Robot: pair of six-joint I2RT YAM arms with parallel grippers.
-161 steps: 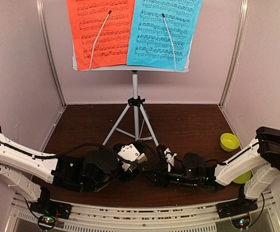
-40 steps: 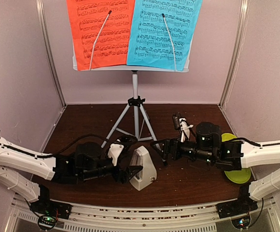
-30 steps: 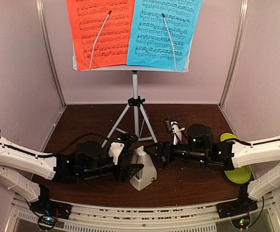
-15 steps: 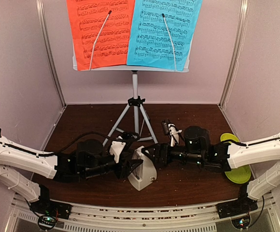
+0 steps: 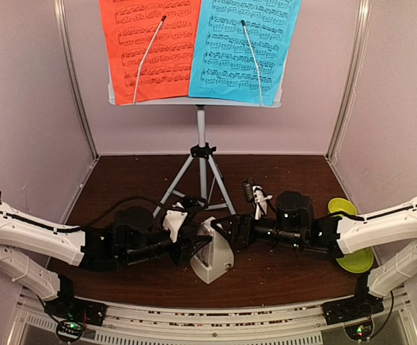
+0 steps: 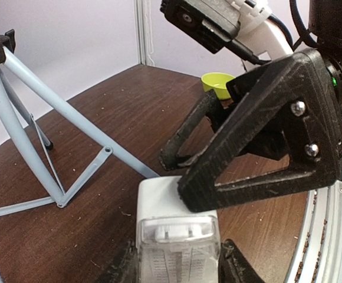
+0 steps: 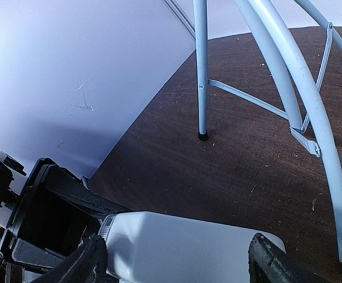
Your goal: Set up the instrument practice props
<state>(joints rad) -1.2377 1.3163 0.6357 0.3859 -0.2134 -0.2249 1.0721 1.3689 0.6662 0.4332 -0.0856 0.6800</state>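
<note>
On the dark wooden tabletop (image 5: 122, 187), the pale-blue music stand on a silver tripod (image 5: 201, 133) carries a red sheet-music page (image 5: 151, 43) and a blue sheet-music page (image 5: 244, 43). Just in front stands 1 small pale-grey pyramid metronome (image 5: 213, 257), pinched by the left claw (image 5: 195, 250). The right claw (image 5: 223, 228) straddles it, spread.

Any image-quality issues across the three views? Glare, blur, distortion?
Top external: sharp, evenly lit, but wide-angle bowing of the frame posts. Left wrist: metronome at the bottom edge is too close, slightly soft. Right wrist: wall blown out at left; metronome soft, tripod legs crisp.
</note>
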